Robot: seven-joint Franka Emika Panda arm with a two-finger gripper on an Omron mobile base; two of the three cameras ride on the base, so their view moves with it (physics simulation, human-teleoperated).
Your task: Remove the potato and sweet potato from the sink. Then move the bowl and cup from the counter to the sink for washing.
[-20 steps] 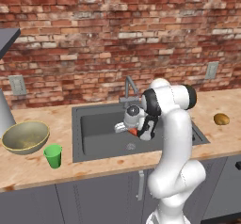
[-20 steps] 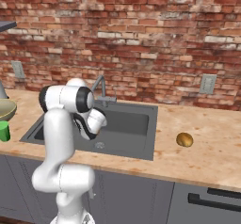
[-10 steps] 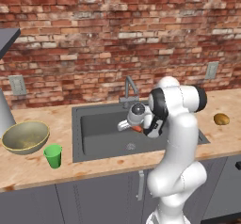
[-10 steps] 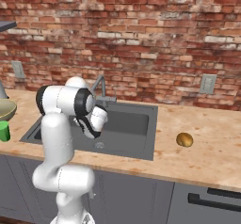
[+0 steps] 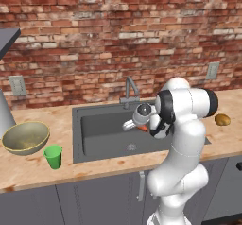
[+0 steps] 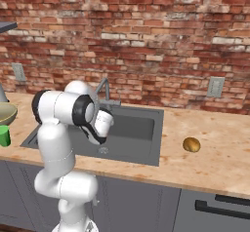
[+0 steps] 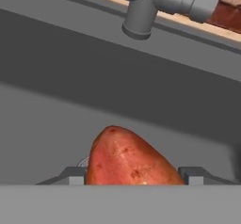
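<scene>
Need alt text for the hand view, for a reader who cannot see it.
An orange-red sweet potato sits clamped between the two dark fingertips of the gripper, held inside the dark grey sink. Behind it rises the basin's back wall, with the grey tap overhanging it.

A wood-grain counter runs below a brick wall, with a dark grey sink set into it. To the sink's left, an olive-yellow bowl sits just beside a small green cup. On the right stretch rests a golden-brown potato, well apart from the basin.
</scene>
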